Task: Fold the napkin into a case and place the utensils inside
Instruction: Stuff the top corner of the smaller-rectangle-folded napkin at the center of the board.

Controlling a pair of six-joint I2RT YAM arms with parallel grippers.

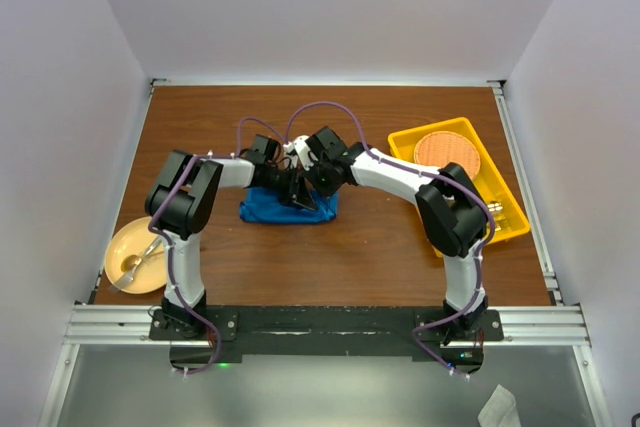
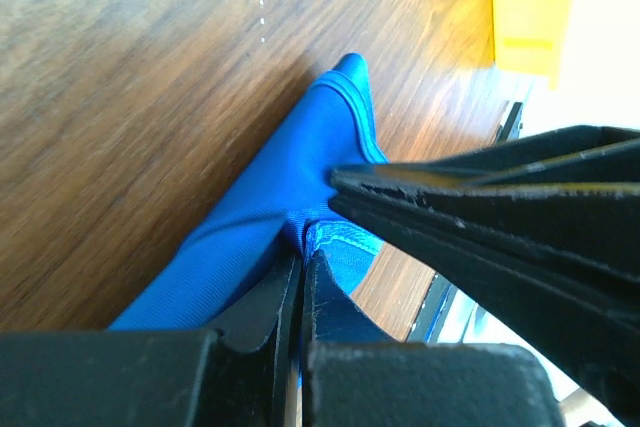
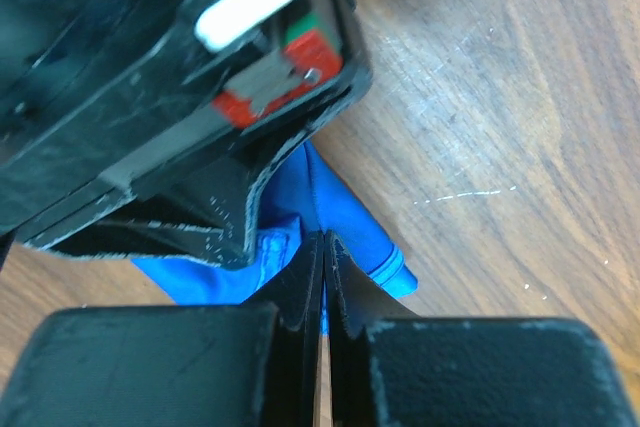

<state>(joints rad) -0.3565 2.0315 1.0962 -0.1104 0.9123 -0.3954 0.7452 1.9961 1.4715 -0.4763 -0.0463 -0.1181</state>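
Left gripper (image 2: 302,259): fingers pressed together, with a raised fold of the napkin (image 1: 266,209) pinched between the tips. Right gripper (image 3: 322,245): also closed tight, and the cloth's hemmed edge meets its fingertips. The two grippers stand nose to nose, touching or nearly so, over the right part of the cloth.

The napkin lies at the middle of the table (image 1: 400,247) as a flattened oblong bundle. Its long axis runs left to right, roughly parallel to the near edge. In the left wrist view it stretches away from the fingers and ends in a pointed corner aimed towards the yellow tray (image 1: 430,129). The fabric is bright blue, smooth and faintly ribbed, with a stitched double hem along its border, and it is rumpled where it is gripped.

The tray stands well apart at the far right and holds an orange disc (image 1: 447,152). A pale plate (image 1: 118,252) with a gold utensil (image 1: 131,265) sits at the near left.
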